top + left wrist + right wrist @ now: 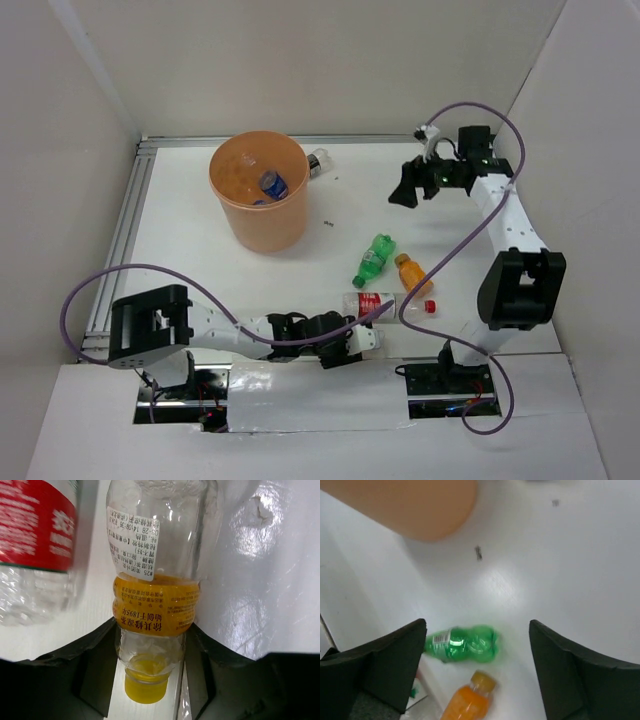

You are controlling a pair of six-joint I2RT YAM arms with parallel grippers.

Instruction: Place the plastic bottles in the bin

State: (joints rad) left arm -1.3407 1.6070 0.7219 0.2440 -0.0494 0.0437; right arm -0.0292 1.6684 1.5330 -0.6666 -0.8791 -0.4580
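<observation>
One bottle (pixel 272 184) lies inside the bin (pixel 265 228), another bottle (pixel 318 160) just behind its right side

White tabletop (pixel 300 285) between plain pale walls (pixel 330 60)

Around bin (pixel 262 225): bare table (pixel 350 195) toward right arm, passable.
Centre: green bottle (pixel 375 258) and orange bottle (pixel 412 273) lie close together.
Near edge: purple cable (pixel 401 310) beside red-label bottle (pixel 366 302).

- White desk (pixel 360 190): orange bin (pixel 258 190) stands upright, far left.
- A clear bottle (pixel 318 162) lies just behind it.
- Centre: green bottle (pixel 374 258) and orange bottle (pixel 412 274), lying near each other.
- Near edge: red-labelled bottle (pixel 372 303), lying, and yellow-labelled bottle (pixel 150 605), held in left gripper.
</observation>
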